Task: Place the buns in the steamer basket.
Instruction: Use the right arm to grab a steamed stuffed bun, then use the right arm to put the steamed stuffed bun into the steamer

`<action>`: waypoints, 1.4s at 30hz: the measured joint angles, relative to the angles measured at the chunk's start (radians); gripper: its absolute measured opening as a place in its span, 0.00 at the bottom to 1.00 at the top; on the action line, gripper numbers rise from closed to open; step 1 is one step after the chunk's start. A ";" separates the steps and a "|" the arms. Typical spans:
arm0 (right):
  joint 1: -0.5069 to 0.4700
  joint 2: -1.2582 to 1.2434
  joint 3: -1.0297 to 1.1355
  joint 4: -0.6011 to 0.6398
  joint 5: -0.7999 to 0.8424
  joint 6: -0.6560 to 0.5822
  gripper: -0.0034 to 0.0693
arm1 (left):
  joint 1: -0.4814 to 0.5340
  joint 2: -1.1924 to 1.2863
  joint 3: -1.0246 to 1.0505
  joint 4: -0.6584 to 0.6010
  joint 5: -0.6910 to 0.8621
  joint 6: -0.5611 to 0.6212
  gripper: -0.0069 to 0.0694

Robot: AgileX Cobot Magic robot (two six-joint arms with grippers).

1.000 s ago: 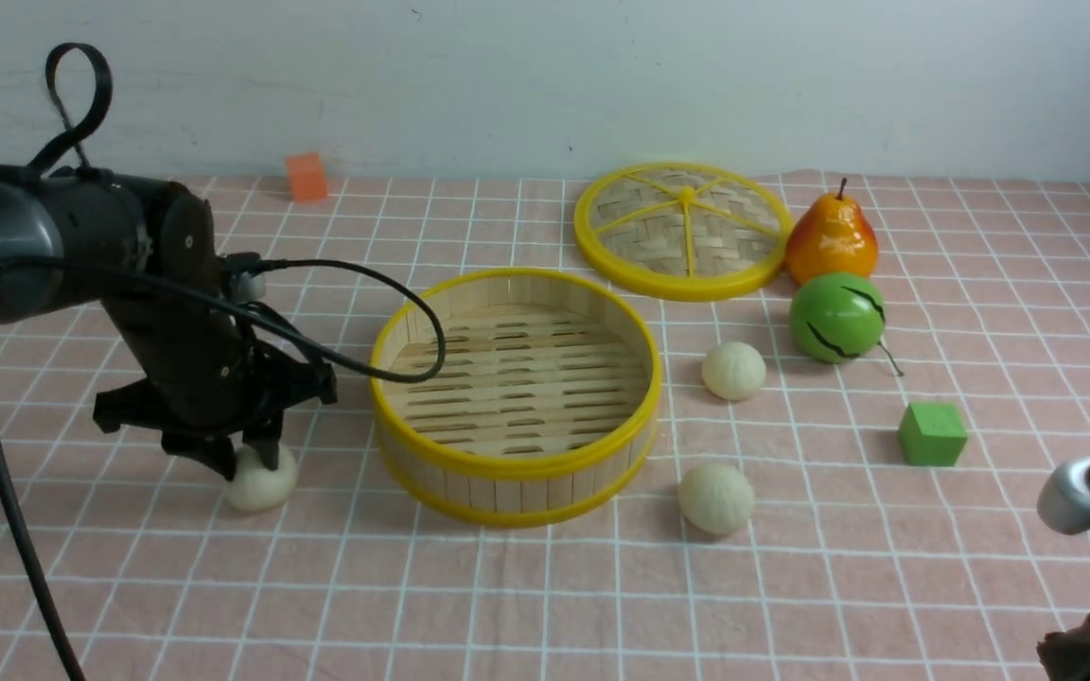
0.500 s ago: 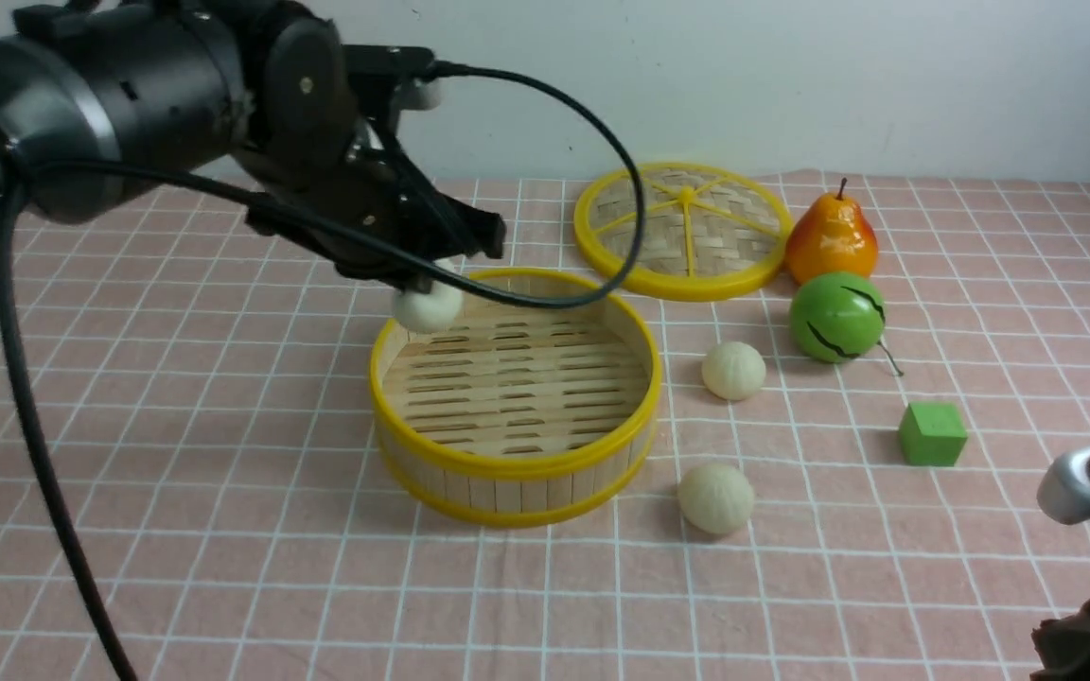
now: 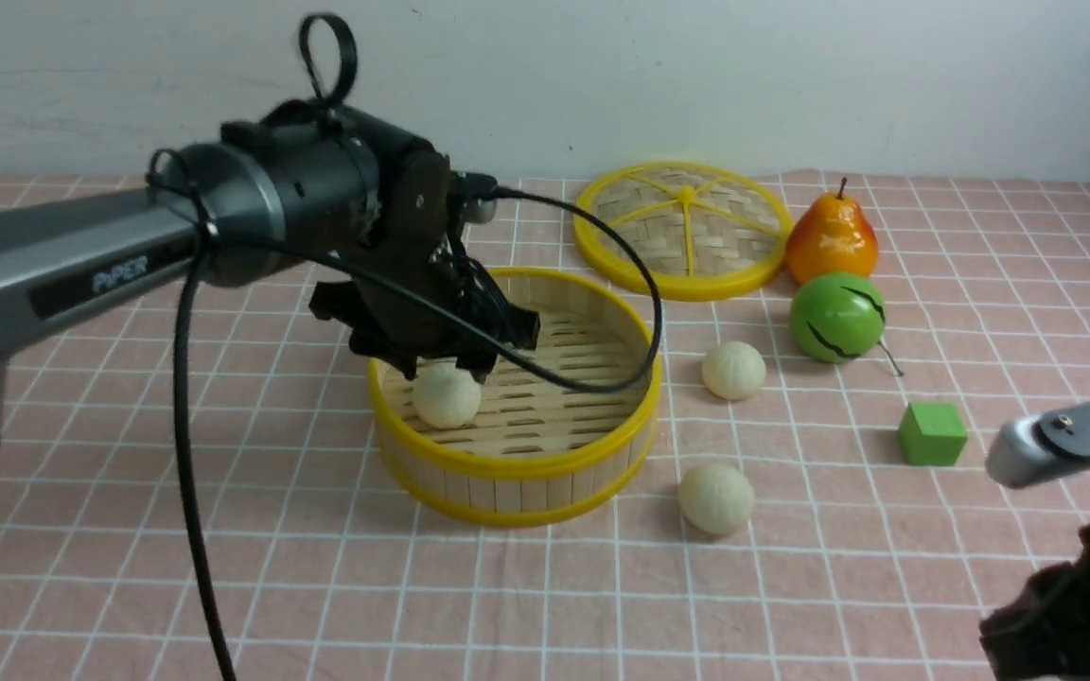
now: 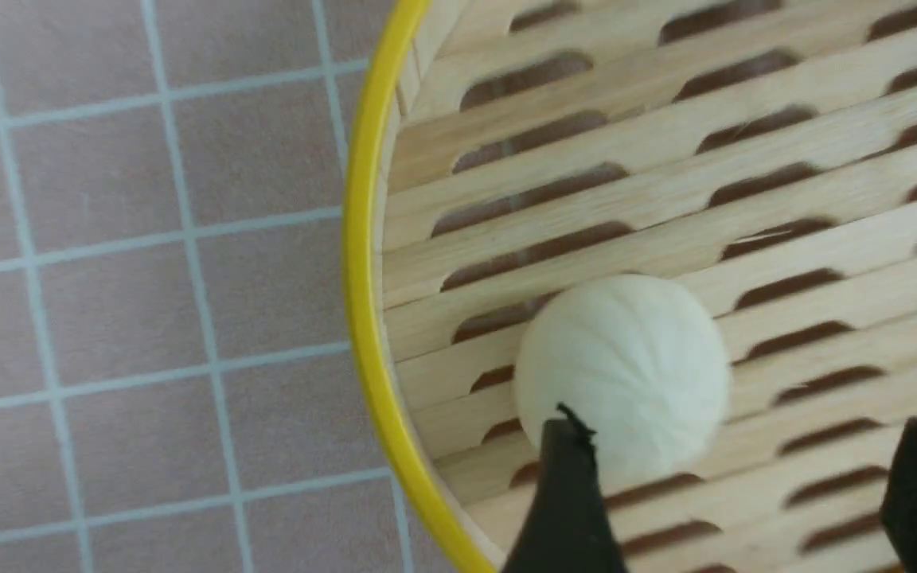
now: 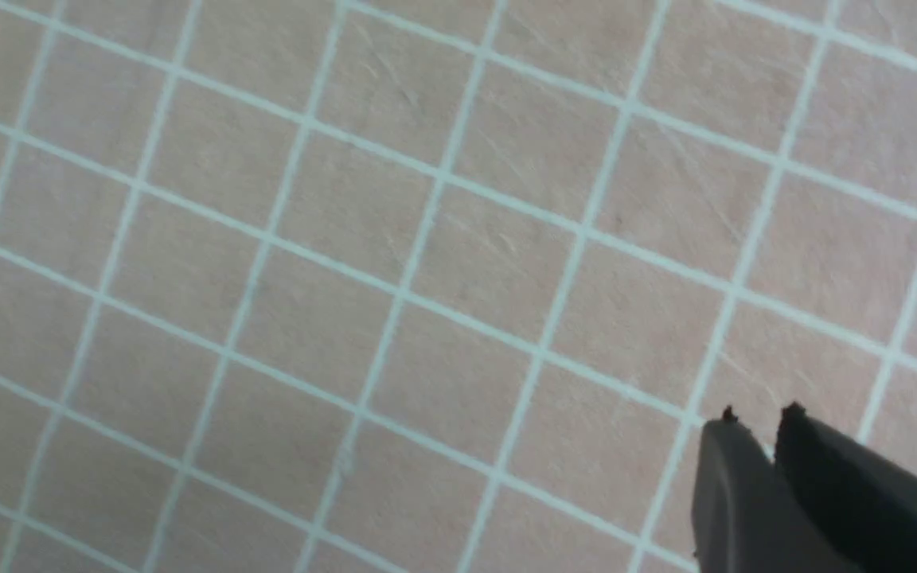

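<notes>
One bun (image 3: 447,395) lies on the slotted floor of the steamer basket (image 3: 526,465), near its left wall; it also shows in the left wrist view (image 4: 622,374). My left gripper (image 3: 441,364) hovers just above this bun. In the left wrist view the left gripper (image 4: 745,426) is wide open, with one fingertip (image 4: 566,446) at the bun's edge. Two more buns (image 3: 733,369) (image 3: 715,497) lie on the cloth right of the basket. My right gripper (image 5: 757,415) is shut and empty over bare cloth at the near right.
The woven lid (image 3: 684,230) lies behind the basket. A pear (image 3: 832,238) and a green fruit (image 3: 836,317) stand right of the lid. A green cube (image 3: 931,433) sits near my right arm (image 3: 1065,440). The left arm's cable (image 3: 640,303) hangs over the basket.
My left gripper lifted the bun from the cloth left of the basket, carried it over the rim, lowered it inside and opened. The right arm shifted a little left.
</notes>
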 joint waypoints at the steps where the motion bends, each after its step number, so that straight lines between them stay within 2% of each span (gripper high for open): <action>1: 0.028 0.036 -0.039 0.000 -0.008 0.000 0.22 | 0.000 -0.058 -0.010 -0.002 0.022 0.008 0.76; 3: 0.068 0.101 -0.125 -0.002 -0.022 0.000 0.28 | 0.000 -0.163 -0.013 -0.002 0.056 0.018 0.76; 4: 0.072 0.110 -0.125 -0.003 -0.023 0.000 0.28 | 0.000 -0.176 -0.013 -0.002 0.061 0.018 0.75; 8: 0.129 0.330 -0.331 -0.028 -0.022 0.000 0.42 | 0.000 -0.446 0.071 -0.008 0.170 0.035 0.62; 10: 0.131 0.384 -0.374 -0.036 -0.016 0.000 0.44 | 0.000 -0.516 0.128 -0.012 0.185 0.037 0.56; 14: 0.133 0.608 -0.535 -0.069 0.015 0.000 0.53 | 0.000 -0.766 0.429 -0.015 0.144 0.037 0.37; 19: 0.133 0.734 -0.622 -0.075 0.020 0.000 0.55 | 0.000 -0.974 0.691 0.003 0.074 0.009 0.25; 22: 0.133 0.795 -0.660 -0.075 0.021 0.001 0.50 | 0.000 -1.145 0.864 0.059 0.055 -0.065 0.19; 25: 0.135 0.821 -0.669 -0.084 0.026 0.001 0.36 | 0.000 -1.251 0.955 0.109 0.054 -0.123 0.17; 26: 0.135 0.826 -0.674 -0.100 0.039 0.001 0.27 | 0.000 -1.301 0.995 0.122 0.054 -0.145 0.17; 27: 0.135 0.826 -0.676 -0.103 0.039 0.001 0.25 | 0.000 -1.301 0.995 0.124 0.055 -0.148 0.16; 28: 0.135 0.823 -0.695 -0.123 0.079 0.000 0.15 | 0.000 -1.347 1.037 0.133 0.055 -0.158 0.16; 30: 0.135 0.809 -0.741 -0.140 0.138 0.000 0.07 | 0.000 -1.403 1.091 0.141 0.047 -0.163 0.16; 36: 0.191 0.771 -0.980 -0.150 0.214 -0.022 0.07 | 0.000 -1.499 1.264 0.176 -0.128 -0.175 0.16; 40: 0.264 0.807 -1.069 -0.147 0.152 -0.043 0.07 | 0.000 -1.517 1.293 0.180 -0.193 -0.185 0.16; 42: 0.315 0.879 -1.102 -0.150 0.046 -0.046 0.07 | 0.000 -1.517 1.295 0.180 -0.210 -0.187 0.16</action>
